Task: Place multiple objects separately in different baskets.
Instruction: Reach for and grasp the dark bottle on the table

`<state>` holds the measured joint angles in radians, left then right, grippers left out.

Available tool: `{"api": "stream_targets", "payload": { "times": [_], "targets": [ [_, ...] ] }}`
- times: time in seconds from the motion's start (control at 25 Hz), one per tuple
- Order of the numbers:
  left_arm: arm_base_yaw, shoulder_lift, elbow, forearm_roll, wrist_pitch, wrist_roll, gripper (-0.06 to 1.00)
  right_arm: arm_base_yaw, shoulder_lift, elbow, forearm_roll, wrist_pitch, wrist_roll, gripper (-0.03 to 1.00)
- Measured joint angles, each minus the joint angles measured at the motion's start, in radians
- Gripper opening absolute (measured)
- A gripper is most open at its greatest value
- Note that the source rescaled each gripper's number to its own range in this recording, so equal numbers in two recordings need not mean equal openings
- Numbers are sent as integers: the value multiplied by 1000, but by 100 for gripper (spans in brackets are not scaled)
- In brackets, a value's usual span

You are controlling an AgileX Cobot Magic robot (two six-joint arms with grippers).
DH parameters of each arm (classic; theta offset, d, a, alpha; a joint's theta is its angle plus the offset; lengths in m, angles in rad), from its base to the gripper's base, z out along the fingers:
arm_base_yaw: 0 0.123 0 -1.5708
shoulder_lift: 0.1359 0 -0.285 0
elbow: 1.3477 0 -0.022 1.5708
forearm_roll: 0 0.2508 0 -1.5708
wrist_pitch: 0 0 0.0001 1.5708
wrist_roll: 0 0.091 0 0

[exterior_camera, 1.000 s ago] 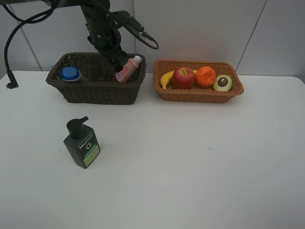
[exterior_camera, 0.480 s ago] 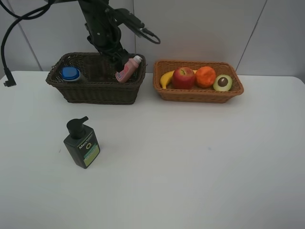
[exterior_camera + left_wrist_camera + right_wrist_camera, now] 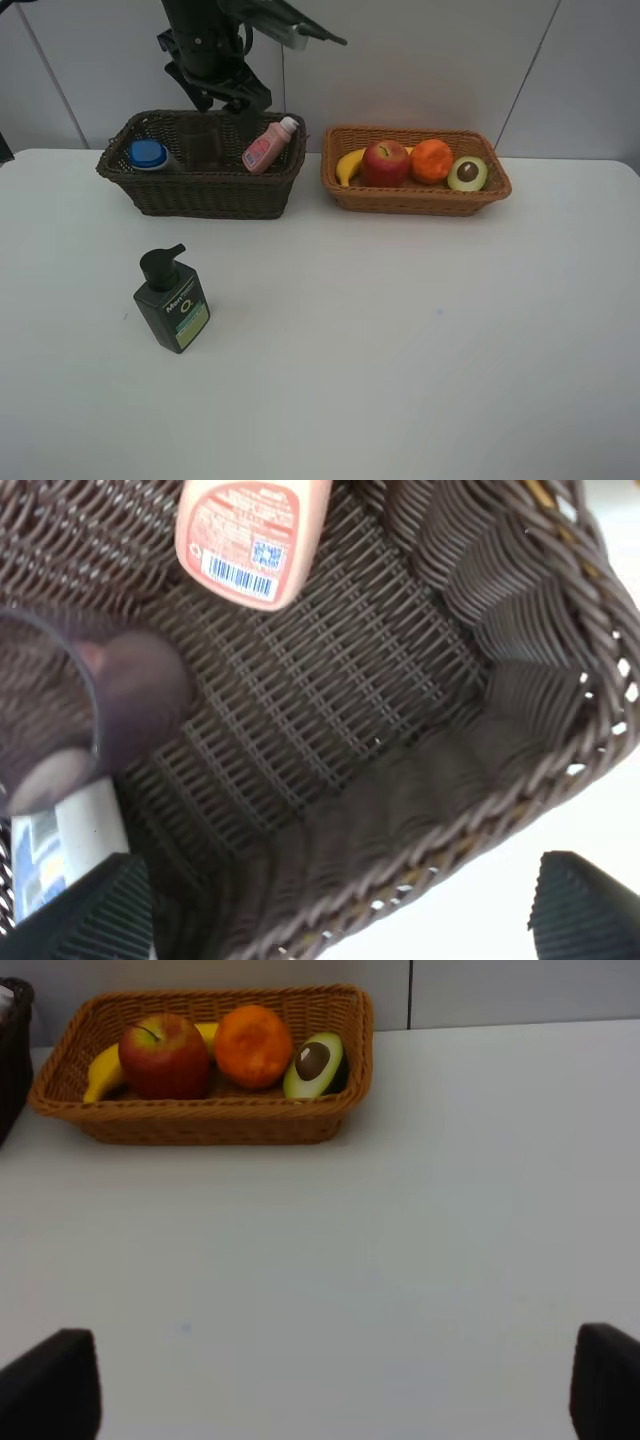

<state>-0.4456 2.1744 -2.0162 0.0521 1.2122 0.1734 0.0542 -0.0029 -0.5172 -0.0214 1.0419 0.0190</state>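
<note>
Left fingers: my left gripper point(image 3: 340, 920) is spread wide, the two dark tips point(image 3: 85, 910) far apart and touching nothing, holding nothing.
Left arm: I hang above the dark brown basket point(image 3: 200, 190), over its front rim, wrist camera looking straight down into the weave.
Right fingers: my right gripper point(image 3: 320, 1390) is also spread wide and bare above the white table point(image 3: 400, 1210).
Dark brown basket: the small pink bottle point(image 3: 268, 146) leans tilted against its right wall; the shampoo bottle point(image 3: 148, 155) with the blue cap lies at its left end; the dark cup point(image 3: 90, 715) stands between them.
Light tan basket point(image 3: 415, 195): just right of the dark brown basket, holding banana point(image 3: 348, 163), red apple point(image 3: 384, 163), orange point(image 3: 431, 160) and avocado half point(image 3: 467, 173).
Dark pump bottle point(image 3: 172, 301): upright on the table, well in front of the dark brown basket.
</note>
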Motion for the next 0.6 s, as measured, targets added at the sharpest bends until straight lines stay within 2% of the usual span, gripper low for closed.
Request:
{"api": "stream_targets", "payload": {
  "times": [0.4,0.6],
  "targets": [
    [-39,-83,2,-2,3,-67,100,0,0,0,0,0,0,100],
    [-68,-168,85,-3,3,-88,100,0,0,0,0,0,0,100]
  ]
}}
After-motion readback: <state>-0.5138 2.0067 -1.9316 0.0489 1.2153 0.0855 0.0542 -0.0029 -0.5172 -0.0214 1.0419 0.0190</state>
